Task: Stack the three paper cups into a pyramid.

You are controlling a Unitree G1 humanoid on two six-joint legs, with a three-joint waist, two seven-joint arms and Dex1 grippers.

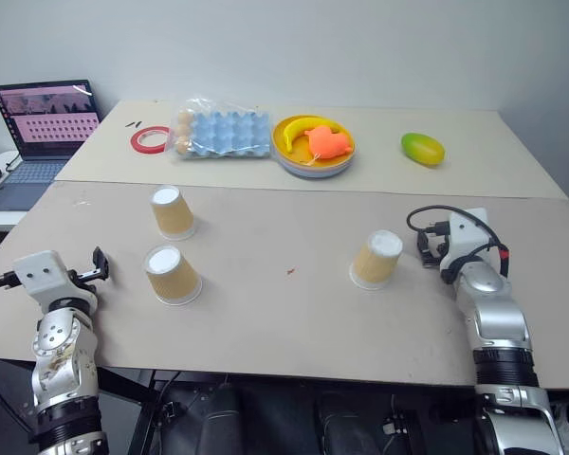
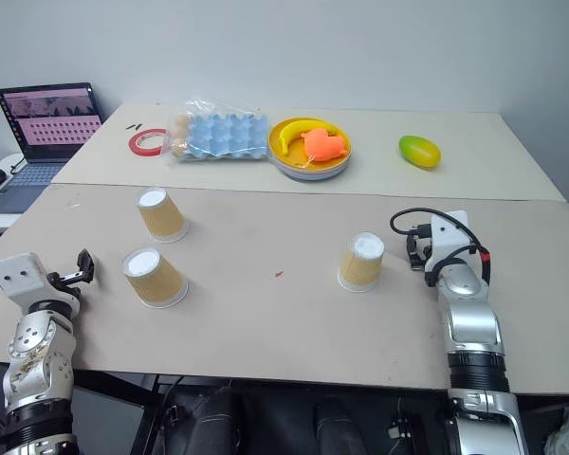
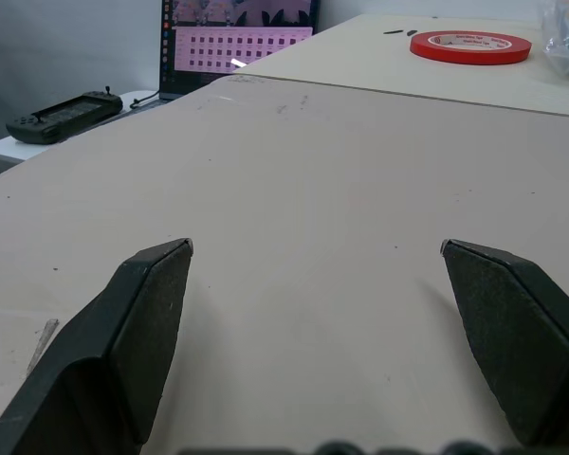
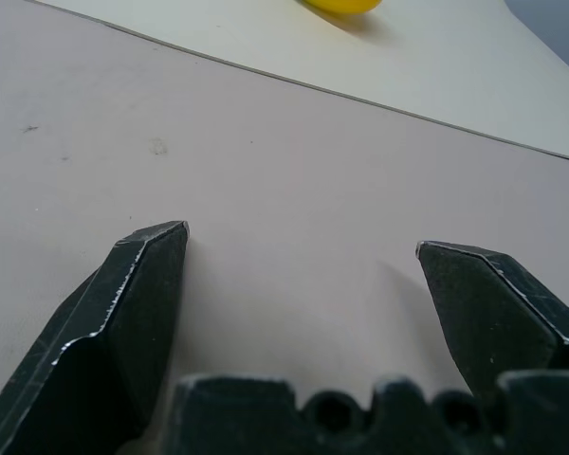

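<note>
3 paper cups, all upside down, unstacked on near table (image 1: 294, 322). Far-left cup (image 1: 174, 211) and near-left cup (image 1: 172, 275) sit close together on the left; right cup (image 1: 377, 259) stands well apart, right of centre. Left gripper (image 3: 318, 251) released, fingers wide, nothing btwn them, at near-left table edge, left of near-left cup. Right gripper (image 4: 302, 248) also released, empty, just right of right cup, not touching. Far table: red tape roll (image 1: 150, 139), blue egg tray (image 1: 226, 133), yellow plate (image 1: 313, 147) w/ banana (image 1: 302, 129), mango (image 1: 423, 149).
</note>
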